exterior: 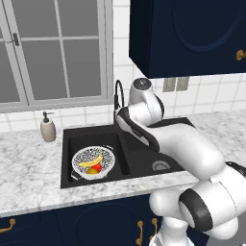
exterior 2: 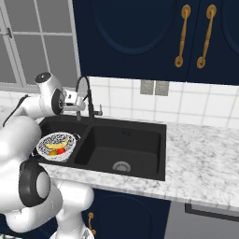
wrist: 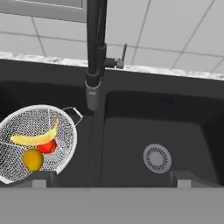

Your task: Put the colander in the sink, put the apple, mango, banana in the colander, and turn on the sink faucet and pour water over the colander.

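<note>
The marble bench [exterior: 29, 158] carries a black sink [exterior: 139, 158] set into it. A soap bottle [exterior: 47, 128] stands on the bench at ten o'clock from the sink's left basin. The faucet [exterior 2: 85, 95] rises at twelve o'clock, behind the divider between the basins.

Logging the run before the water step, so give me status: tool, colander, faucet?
Tool open, empty, facing the faucet. Colander in left basin of sink, holding banana, apple, mango. No water running. Nothing blocking the lever.
</note>
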Available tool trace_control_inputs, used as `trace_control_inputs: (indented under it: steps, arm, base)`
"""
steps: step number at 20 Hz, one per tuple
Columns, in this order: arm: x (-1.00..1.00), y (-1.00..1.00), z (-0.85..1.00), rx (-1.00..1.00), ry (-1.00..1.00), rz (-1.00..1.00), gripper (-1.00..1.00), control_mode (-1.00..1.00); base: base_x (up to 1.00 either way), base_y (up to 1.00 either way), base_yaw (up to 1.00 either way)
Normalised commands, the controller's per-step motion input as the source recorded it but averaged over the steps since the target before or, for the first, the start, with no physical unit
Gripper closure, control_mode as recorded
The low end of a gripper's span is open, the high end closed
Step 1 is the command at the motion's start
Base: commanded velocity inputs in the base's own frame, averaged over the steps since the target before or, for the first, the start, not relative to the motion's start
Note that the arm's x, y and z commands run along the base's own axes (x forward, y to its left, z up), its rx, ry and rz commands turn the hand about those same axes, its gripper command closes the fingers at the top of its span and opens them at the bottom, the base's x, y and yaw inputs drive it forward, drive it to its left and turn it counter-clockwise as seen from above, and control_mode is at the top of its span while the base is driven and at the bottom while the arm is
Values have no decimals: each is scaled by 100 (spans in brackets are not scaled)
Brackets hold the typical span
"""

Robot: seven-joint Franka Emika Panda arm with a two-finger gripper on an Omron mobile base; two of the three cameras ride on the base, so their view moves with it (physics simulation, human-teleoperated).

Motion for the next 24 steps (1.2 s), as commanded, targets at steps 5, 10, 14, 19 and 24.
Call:
trace_control_inputs:
  steps: [5,10,14,19,24]
  arm:
    - [50,8,-23,1,0,0,-100,-100]
    - [46,11,-21,3,0,0,-100,-100]
    - [38,2,-37,1,0,0,-100,-100]
    - [36,5,-23,3,-8,0,-100,-100]
    - [36,4,-14,5,-11,0,-100,-100]
  base:
    - [0,0,0]
    - [0,0,0]
    - [0,0,0]
    - [0,0,0]
    - [0,0,0]
